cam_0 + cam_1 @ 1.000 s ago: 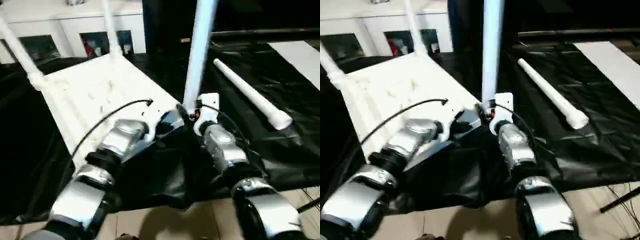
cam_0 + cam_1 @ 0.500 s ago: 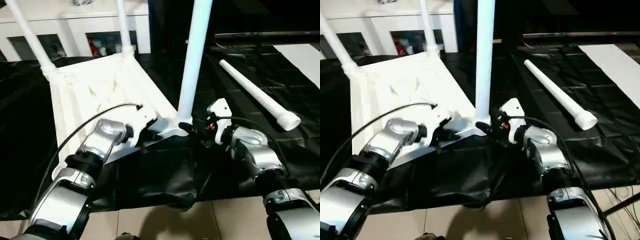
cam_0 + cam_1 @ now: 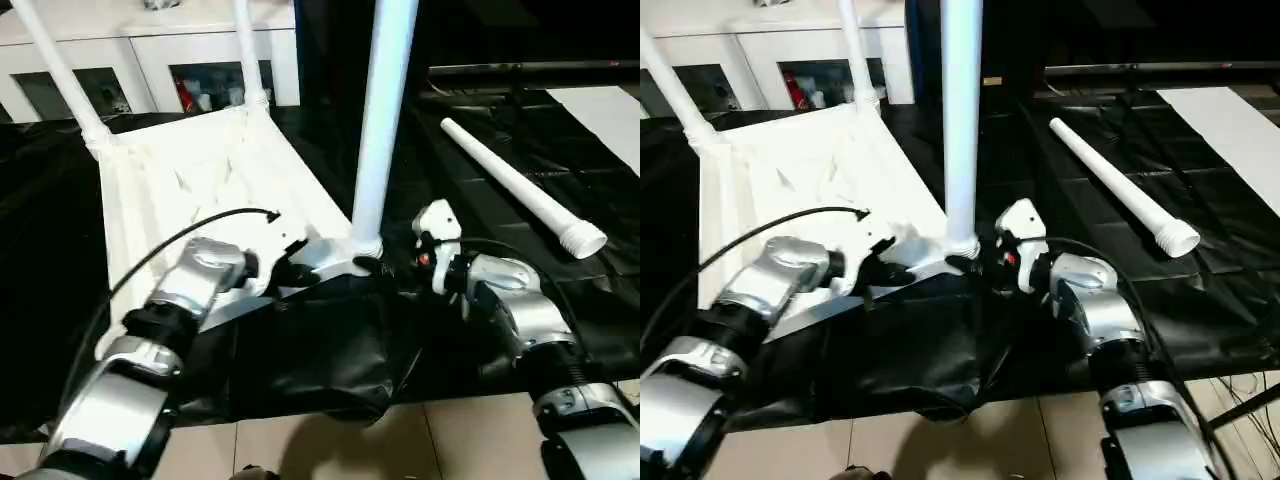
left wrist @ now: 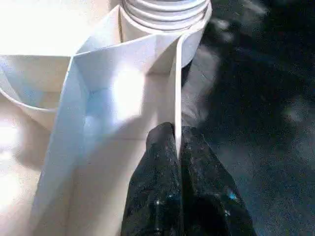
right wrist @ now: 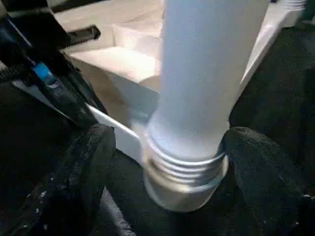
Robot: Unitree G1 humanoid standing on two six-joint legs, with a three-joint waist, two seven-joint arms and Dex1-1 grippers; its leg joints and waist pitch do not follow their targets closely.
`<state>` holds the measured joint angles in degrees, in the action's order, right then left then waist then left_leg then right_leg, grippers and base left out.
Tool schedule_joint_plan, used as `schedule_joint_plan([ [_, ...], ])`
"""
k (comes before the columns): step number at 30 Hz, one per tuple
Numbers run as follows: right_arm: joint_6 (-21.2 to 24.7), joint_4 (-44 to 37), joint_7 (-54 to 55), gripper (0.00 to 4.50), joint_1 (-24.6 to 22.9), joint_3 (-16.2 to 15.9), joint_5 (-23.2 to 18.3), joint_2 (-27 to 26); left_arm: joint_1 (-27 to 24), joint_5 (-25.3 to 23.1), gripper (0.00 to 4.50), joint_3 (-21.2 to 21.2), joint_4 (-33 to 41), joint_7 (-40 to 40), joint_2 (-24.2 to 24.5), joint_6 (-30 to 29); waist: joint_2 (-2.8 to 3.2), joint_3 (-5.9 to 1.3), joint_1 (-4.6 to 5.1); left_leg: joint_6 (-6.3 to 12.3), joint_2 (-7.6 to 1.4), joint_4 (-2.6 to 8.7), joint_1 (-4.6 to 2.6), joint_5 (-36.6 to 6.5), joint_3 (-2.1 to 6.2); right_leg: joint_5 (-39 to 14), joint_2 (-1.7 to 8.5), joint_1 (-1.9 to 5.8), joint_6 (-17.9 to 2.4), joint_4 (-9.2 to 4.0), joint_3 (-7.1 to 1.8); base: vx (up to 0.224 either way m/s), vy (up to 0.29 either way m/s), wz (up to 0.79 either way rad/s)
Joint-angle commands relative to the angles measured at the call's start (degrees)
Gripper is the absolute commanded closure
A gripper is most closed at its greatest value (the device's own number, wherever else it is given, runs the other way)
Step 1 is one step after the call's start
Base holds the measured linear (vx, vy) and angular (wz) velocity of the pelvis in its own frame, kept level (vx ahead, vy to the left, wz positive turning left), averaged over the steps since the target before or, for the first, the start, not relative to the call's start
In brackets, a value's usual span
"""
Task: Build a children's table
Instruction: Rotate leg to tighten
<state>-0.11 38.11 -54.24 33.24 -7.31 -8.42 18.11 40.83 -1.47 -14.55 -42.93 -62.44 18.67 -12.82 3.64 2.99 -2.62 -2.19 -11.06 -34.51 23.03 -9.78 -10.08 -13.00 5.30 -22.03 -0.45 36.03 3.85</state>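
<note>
Leg number three, a long white tapered plastic tube (image 3: 378,120), stands upright in the near corner socket of the overturned white ribbed tabletop (image 3: 190,185). My right fingers (image 5: 162,167) have let go and spread; my left fingers (image 4: 178,162) pinch the rim. The last leg (image 3: 520,190) waits on the black sheet (image 3: 330,350).

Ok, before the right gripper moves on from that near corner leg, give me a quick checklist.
1. Left gripper pinching the tabletop rim: ok.
2. Right gripper open around the near leg, fingers apart from it: ok.
3. Near leg upright in its socket: ok.
4. Leg screwed fully home: not ok, threads still show.
5. Fourth leg lying loose on the black sheet: ok.
</note>
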Motion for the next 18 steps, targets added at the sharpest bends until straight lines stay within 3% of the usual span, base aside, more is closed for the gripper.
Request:
schedule_joint_plan([
  [1, 0.1, 0.1, -0.2, 0.69, 0.3, -0.7, 0.8, 0.0, -1.1, 1.1, 4.39, -1.8, 1.5, -4.0, -0.3, 0.8, -0.18, -4.29, -0.22, 5.70, -1.97, 3.57, -1.30, -7.8, 0.54, 3.9, 2.95, 2.84, -17.6, -3.61, -1.91, 0.000, 0.000, 0.00],
  [9, -0.5, 1.2, -4.1, 0.69, 0.4, -1.9, 1.2, 0.1, -3.5, 1.9, 4.39, -3.0, 5.9, -8.2, 0.8, 0.1, -0.14, -4.12, -1.17, 4.36, -2.15, 3.87, -1.63, -9.7, 0.41, 1.1, 2.94, 2.50, -16.8, -3.71, -2.09, 0.000, 0.000, 0.00],
  [18, -0.7, 2.3, -5.2, 1.47, 0.7, -1.6, 0.9, 0.1, -4.1, 1.9, 4.50, -2.7, 6.8, -8.4, 1.1, 0.1, 0.09, -4.31, -1.19, 5.17, -2.06, 3.62, -1.49, -7.7, 0.44, 4.5, 2.91, 2.59, -17.1, -3.45, -1.99, 0.000, 0.000, 0.00],
])
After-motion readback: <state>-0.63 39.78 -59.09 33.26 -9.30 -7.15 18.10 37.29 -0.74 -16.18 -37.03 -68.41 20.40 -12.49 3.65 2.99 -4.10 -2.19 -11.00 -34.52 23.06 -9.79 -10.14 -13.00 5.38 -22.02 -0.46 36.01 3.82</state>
